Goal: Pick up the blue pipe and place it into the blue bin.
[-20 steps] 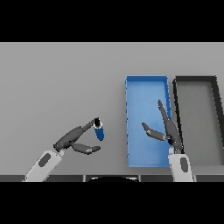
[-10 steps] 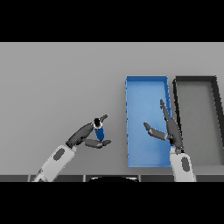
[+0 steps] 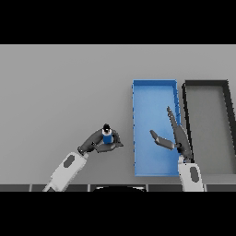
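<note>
Below, head view, every place given relative to the blue bin (image 3: 155,87).

Landmark: the blue bin is a long blue tray on the grey table (image 3: 60,92), lying lengthwise away from me, right of the middle of the view.

Neighbouring tray: a black bin (image 3: 205,84) of like shape lies just beside the blue bin on its right, their long walls parallel and close together.

My left hand (image 3: 97,141): to the left of the blue bin, level with its nearer half and outside its left wall; fingers and thumb are curled round the blue pipe.

Blue pipe (image 3: 108,138): pinched in my left hand, short and blue, with a dark tip showing at its far end; it sits outside the bin, near the left wall. Whether it touches the table I cannot tell.

My right hand (image 3: 178,138): over the nearer right part of the blue bin, by its right wall; fingers are straight and spread, reaching away from me, thumb stuck out to the left across the bin's floor, holding nothing.

My arms: the left forearm runs in from the lower left, the right forearm from below the bin's near right corner.
</note>
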Robot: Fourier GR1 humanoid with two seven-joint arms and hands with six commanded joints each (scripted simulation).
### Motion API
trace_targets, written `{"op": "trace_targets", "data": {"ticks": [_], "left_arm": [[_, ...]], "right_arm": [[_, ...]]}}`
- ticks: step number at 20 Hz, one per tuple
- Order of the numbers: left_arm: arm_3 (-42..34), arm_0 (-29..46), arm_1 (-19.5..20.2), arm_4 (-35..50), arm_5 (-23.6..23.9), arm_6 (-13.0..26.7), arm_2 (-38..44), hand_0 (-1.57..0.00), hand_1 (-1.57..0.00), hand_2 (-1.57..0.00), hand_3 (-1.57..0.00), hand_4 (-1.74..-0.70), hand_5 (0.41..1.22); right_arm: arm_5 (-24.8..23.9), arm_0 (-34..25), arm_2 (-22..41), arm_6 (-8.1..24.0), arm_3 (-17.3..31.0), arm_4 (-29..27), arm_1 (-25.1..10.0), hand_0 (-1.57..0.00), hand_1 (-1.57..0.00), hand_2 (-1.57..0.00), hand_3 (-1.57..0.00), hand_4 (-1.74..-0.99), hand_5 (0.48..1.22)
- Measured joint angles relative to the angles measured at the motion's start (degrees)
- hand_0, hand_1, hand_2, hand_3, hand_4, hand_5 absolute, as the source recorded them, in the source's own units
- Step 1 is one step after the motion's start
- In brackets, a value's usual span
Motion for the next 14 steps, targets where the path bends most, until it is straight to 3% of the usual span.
{"op": "trace_targets", "data": {"ticks": [2, 5, 10, 14], "left_arm": [[-1.38, 0.95, 0.24, 0.04, -0.17, -0.04, -0.91, -1.19, -1.27, -1.31, -1.26, -1.62, 1.106], [-1.82, 1.10, -0.26, -1.60, 1.49, -0.27, -2.23, -1.38, -1.42, -1.44, -1.41, -1.54, 1.162], [-4.72, 2.02, -0.02, -3.19, 2.19, -4.14, -2.18, -1.51, -1.52, -1.53, -1.52, -1.49, 1.202], [-6.89, 0.29, -2.63, -2.20, 1.86, -6.57, -1.13, -1.55, -1.55, -1.55, -1.55, -1.48, 1.213]], "right_arm": [[-0.29, 0.18, -0.46, 0.06, 0.09, -0.14, -0.16, 0.00, 0.00, 0.00, 0.00, -1.178, 0.561], [-0.32, 0.71, -0.59, -0.16, -0.57, -0.19, -0.38, 0.00, 0.00, 0.00, 0.00, -1.176, 0.559], [-0.64, -0.10, -0.21, 0.26, 0.31, 0.44, 0.03, 0.00, 0.00, 0.00, 0.00, -1.158, 0.552], [-0.86, -0.38, -0.42, -0.11, 1.30, 1.04, -0.36, 0.00, 0.00, 0.00, 0.00, -1.138, 0.552]]}}
